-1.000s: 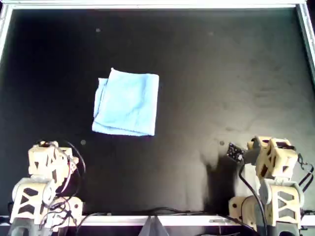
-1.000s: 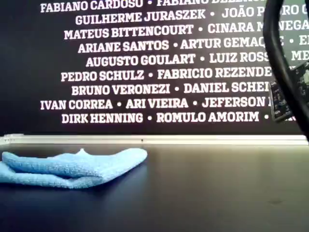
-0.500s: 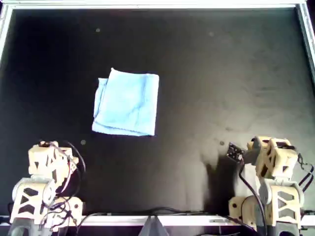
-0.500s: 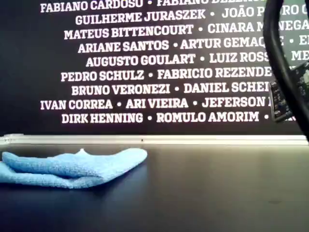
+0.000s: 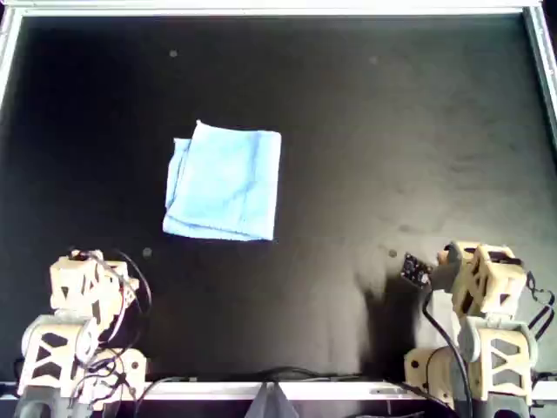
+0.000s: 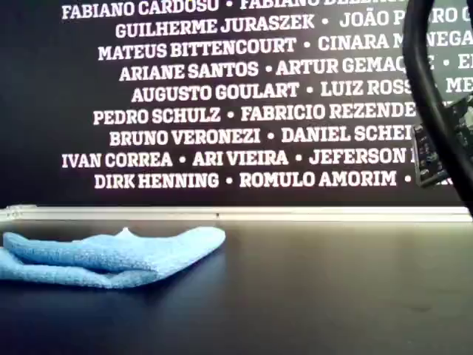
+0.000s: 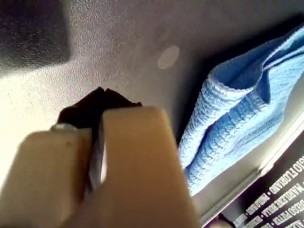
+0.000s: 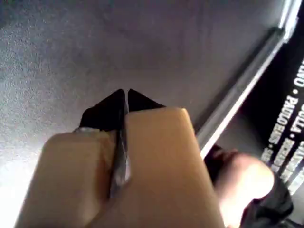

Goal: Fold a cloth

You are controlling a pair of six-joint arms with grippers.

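Already doubled into layers, the cloth (image 5: 224, 182) lies on the black tabletop (image 5: 392, 131) in the overhead view's left half, looking soft, light and limp, best pinched at a loose corner, while the left pincer (image 7: 99, 95) and right pincer (image 8: 124, 97) sit closed and empty, well apart from it.

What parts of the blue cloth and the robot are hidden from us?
- Cloth: the exterior view's left edge cuts it off.
- Cloth underside and inner layers: hidden by its own folds in the overhead view.
- Left gripper and right gripper: overhead, the arm bodies cover them.
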